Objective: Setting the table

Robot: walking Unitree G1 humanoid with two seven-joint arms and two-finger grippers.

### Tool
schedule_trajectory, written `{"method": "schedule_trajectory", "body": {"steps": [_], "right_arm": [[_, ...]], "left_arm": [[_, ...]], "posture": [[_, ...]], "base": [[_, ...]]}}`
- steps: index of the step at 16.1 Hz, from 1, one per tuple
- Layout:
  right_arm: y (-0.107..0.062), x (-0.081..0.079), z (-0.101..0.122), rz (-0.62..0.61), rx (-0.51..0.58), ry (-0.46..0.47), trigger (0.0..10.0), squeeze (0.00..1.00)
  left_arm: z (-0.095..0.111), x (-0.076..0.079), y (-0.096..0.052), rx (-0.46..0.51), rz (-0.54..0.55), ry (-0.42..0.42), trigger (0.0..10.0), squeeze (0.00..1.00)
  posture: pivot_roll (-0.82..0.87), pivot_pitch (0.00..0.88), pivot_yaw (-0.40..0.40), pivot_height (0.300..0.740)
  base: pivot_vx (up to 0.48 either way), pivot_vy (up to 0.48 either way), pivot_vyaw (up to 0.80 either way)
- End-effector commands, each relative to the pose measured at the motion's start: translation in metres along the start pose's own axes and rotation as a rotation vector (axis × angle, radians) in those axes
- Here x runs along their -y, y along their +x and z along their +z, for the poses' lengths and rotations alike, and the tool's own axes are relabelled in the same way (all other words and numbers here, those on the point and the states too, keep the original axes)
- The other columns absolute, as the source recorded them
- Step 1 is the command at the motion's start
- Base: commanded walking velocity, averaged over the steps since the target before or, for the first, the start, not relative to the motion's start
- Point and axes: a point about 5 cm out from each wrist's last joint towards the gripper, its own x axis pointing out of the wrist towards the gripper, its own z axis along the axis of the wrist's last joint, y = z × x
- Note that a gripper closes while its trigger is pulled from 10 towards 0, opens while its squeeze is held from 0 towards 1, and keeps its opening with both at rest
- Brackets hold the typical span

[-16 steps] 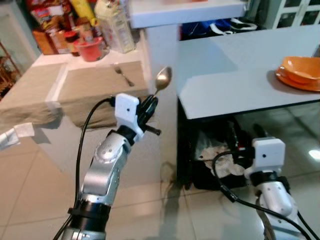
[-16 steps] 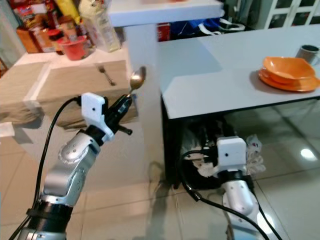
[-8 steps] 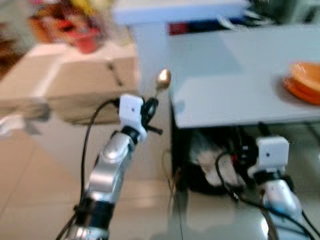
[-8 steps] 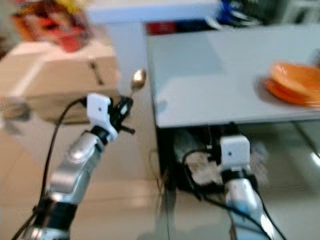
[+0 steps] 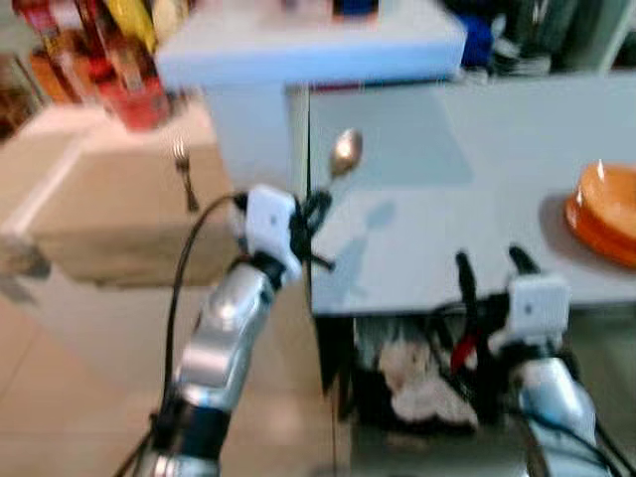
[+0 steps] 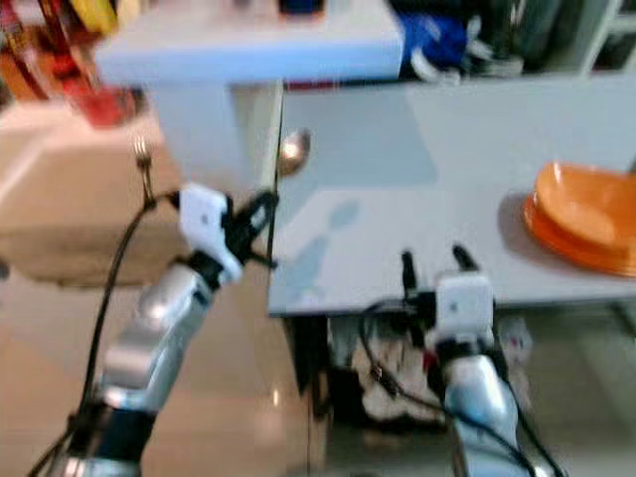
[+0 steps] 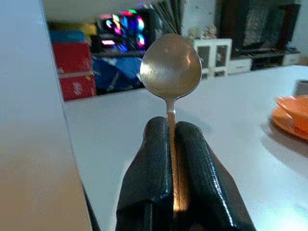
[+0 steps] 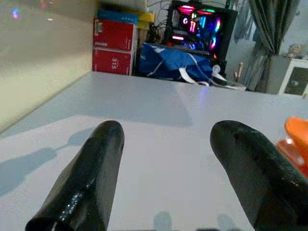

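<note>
My left gripper (image 5: pixel 316 204) is shut on the handle of a metal spoon (image 5: pixel 344 154), whose bowl (image 7: pixel 171 66) points up over the near left corner of the grey table (image 5: pixel 437 209). The black fingers (image 7: pixel 192 168) pinch the handle between them. My right gripper (image 5: pixel 490 266) stands open at the table's front edge, its fingers (image 8: pixel 91 178) apart above the bare tabletop. Orange dishes (image 5: pixel 606 209) are stacked at the table's right side.
A beige counter (image 5: pixel 109 199) on the left carries a fork (image 5: pixel 183 171) and several food packages (image 5: pixel 99 50). A white shelf (image 5: pixel 308 45) overhangs the table's far left. Bags and clutter (image 5: pixel 417 378) lie under the table.
The view has shifted closer to the table. The spoon in my left gripper now stands over the table's corner, and my right gripper has moved to the table's front edge.
</note>
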Motion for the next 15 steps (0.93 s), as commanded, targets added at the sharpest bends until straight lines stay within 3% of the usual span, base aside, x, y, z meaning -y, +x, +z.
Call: {"method": "schedule_trajectory", "body": {"steps": [1, 5, 7, 11, 15], "right_arm": [[0.0011, -0.0059, 0.0028, 0.019, 0.013, 0.013, 10.0, 0.00], [0.0029, -0.0061, 0.0032, 0.019, 0.017, 0.014, 10.0, 0.00], [0.0033, -0.0067, 0.0044, 0.019, 0.022, 0.014, 10.0, 0.00], [0.0028, -0.0068, 0.0042, 0.018, 0.021, 0.012, 10.0, 0.00], [0.0026, -0.0065, 0.0043, 0.016, 0.021, 0.011, 10.0, 0.00]], "left_arm": [[0.0006, -0.0089, -0.0045, 0.000, 0.031, 0.009, 0.0, 0.00], [0.0012, -0.0087, -0.0044, 0.003, 0.020, 0.014, 0.0, 0.00], [0.0020, -0.0083, -0.0036, 0.004, 0.017, 0.052, 0.0, 0.00], [-0.0011, -0.0092, -0.0023, -0.016, 0.008, 0.029, 0.0, 0.00], [-0.0037, -0.0101, 0.0001, -0.034, 0.007, 0.006, 0.0, 0.00]], "posture": [[-0.11, 0.006, 0.071, 0.740], [-0.11, 0.001, 0.074, 0.740], [-0.12, 0.002, 0.076, 0.740], [-0.12, 0.005, 0.077, 0.740], [-0.12, 0.006, 0.080, 0.740]], "base": [[0.000, 0.000, 0.00], [0.000, 0.000, 0.00], [0.000, -0.458, 0.00], [0.000, -0.424, 0.00], [0.281, -0.383, 0.00]]}}
